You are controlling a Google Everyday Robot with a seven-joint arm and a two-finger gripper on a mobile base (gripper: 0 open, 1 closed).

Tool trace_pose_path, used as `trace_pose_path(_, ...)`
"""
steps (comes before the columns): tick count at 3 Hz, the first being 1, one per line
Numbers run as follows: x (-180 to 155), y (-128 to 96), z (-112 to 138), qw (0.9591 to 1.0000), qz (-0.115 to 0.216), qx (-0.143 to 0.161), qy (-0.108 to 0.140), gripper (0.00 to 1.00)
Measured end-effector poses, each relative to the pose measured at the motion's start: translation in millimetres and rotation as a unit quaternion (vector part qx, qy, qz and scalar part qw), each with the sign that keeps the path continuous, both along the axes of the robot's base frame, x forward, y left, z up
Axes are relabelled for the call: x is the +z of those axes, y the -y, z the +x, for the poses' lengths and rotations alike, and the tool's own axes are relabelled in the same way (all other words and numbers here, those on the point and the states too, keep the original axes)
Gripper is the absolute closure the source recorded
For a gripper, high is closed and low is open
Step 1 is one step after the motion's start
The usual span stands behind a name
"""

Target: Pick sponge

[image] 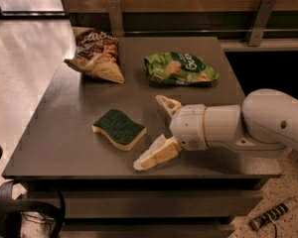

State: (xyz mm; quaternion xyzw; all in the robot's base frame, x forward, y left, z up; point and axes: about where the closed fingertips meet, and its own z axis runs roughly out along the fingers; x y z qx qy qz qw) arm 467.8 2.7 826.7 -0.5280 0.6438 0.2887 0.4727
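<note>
The sponge (118,127) lies green side up near the front of the grey table (59,133), well apart from the green snack bag (181,69) behind it. The gripper (148,132) sits just beside the sponge, fingers spread wide, gripping nothing

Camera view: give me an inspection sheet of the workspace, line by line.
Surface: dark grey table, flat top.
Job's things: sponge lying flat near the front, green side up, not gripped.
Clutter: brown snack bag back left; green snack bag back middle.
Grippers: gripper open, just right of the sponge, not touching it.
Cables: black cable looped on the floor, lower left.
Surroundings: pale floor at left.
</note>
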Motion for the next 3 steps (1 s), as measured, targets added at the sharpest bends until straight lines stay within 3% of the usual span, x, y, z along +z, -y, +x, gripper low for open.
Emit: trace_pose_path(3,-12.1,-36.4,-4.6,0.9992,0.027,-0.003,-0.030,0.00)
